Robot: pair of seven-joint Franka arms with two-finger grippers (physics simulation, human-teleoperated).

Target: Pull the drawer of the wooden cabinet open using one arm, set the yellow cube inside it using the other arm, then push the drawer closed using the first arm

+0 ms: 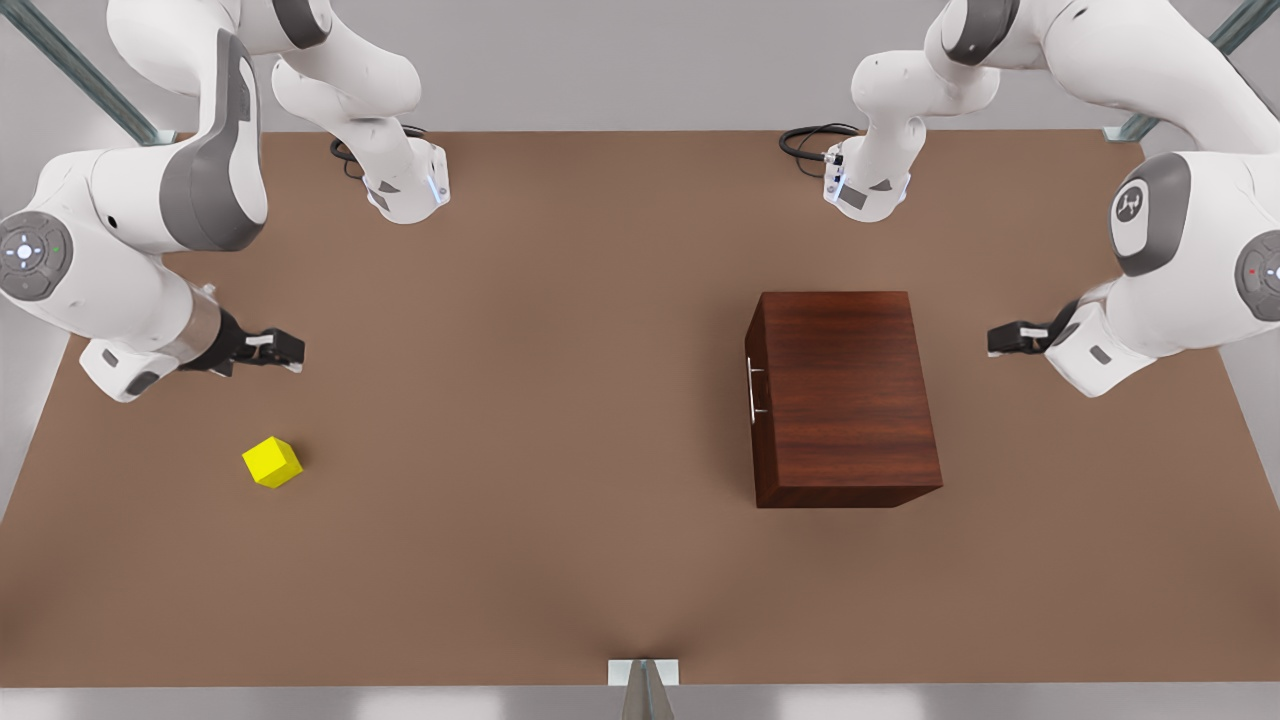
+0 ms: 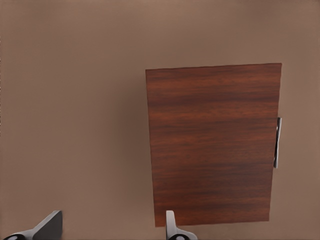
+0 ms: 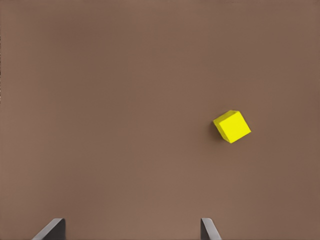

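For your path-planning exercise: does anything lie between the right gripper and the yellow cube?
Nothing visible does. The open right gripper hangs above bare table, with the yellow cube close by and untouched.

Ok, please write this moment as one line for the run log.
drawer: shut | cube: on table, untouched | left gripper: open, behind cabinet | right gripper: open, near cube

white arms [image 1: 130, 220], grey joints (black claws)
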